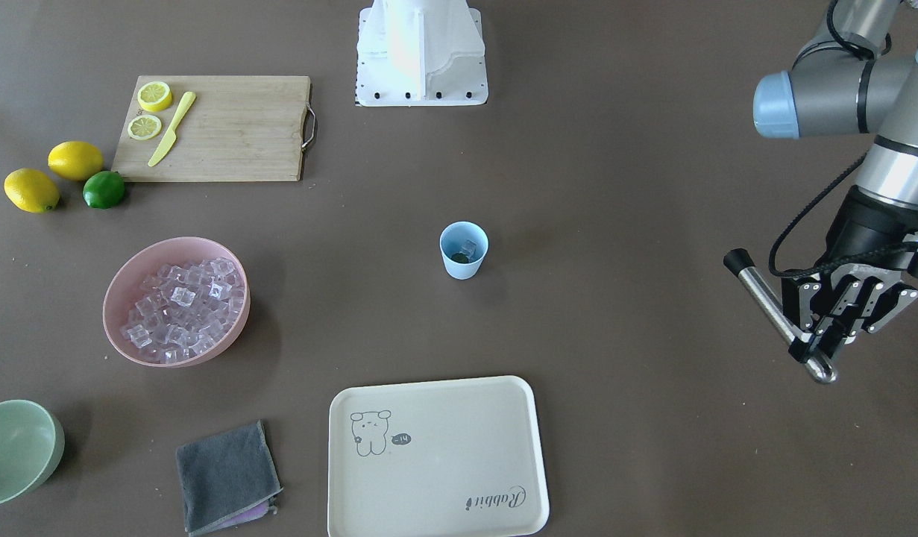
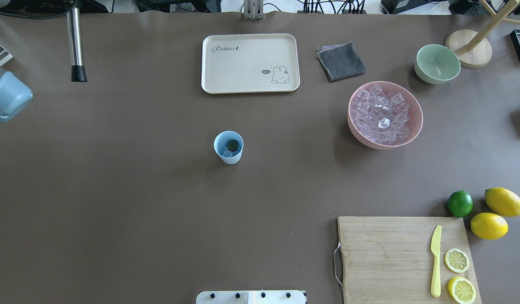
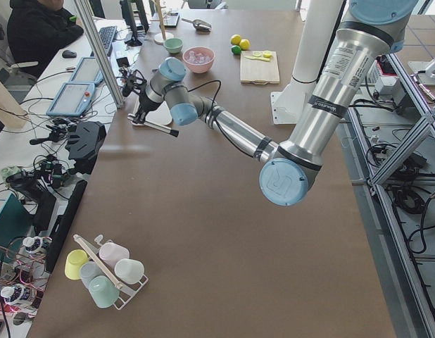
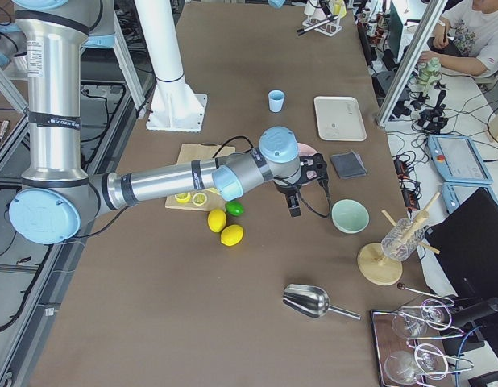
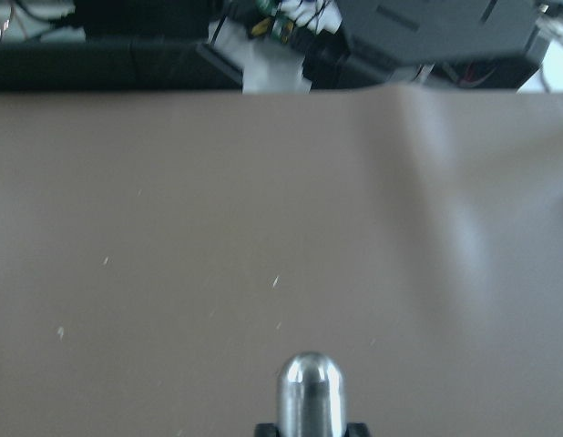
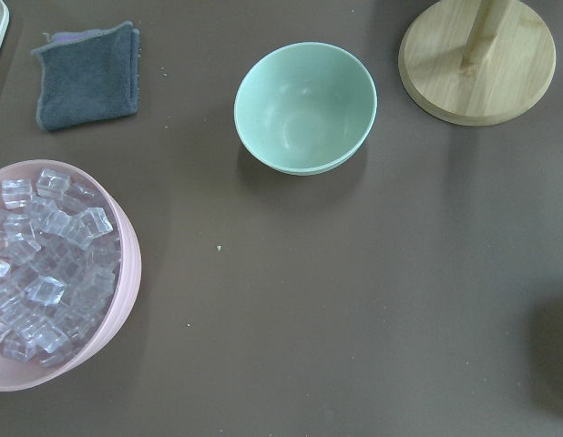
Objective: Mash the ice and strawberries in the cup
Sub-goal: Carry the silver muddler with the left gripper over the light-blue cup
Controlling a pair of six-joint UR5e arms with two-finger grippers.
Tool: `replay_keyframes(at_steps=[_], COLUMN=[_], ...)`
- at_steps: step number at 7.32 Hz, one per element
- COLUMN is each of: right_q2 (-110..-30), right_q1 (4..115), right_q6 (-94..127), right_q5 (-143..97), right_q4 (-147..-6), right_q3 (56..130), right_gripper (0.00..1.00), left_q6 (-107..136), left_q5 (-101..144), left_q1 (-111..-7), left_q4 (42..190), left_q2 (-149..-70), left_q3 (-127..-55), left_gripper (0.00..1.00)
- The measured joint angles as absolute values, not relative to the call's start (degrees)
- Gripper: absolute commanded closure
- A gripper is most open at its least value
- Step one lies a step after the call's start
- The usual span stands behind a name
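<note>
The cup (image 1: 464, 253) stands mid-frame on the surface (image 1: 623, 224), holding an ice cube (image 1: 469, 247) and something dark green (image 1: 459, 258). At far right, well apart, the left pincer (image 1: 816, 343) clenches a muddler (image 1: 764, 298). The right pincer (image 4: 295, 203) hangs near the pink bowl (image 1: 119, 280); it is open.

Bright, soft, even light; shadows are faint and diffuse, the pink bowl (image 1: 115, 294) casting its own on the side toward the left claw (image 1: 815, 344). The white robot base (image 1: 420, 45) is blown out. The left wrist view is blurred throughout, with glare on the rounded end of the steel rod (image 5: 311, 391) just ahead of that claw.
</note>
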State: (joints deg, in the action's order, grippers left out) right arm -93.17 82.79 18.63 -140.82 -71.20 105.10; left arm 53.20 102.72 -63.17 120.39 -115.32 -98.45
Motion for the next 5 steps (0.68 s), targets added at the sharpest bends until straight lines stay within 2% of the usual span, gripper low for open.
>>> replay_keyframes(at_steps=[3,5], right_q2=[-94.29,-95.23], right_q1=[81.79,81.59], right_q6=[18.63,18.63], right_q5=[-141.38,-142.74], right_q4=[-71.12,-70.81], right_q3=[103.92,103.77], right_gripper=[0.02,0.02], left_q6=[56.72,59.89], left_q5=[72.31,55.25], left_q1=[-47.37,-35.01], left_q4=[119.21,116.00], left_q2=[-116.91,-120.74], left_q3=[-106.77,-107.37], left_gripper=[1.00,1.00])
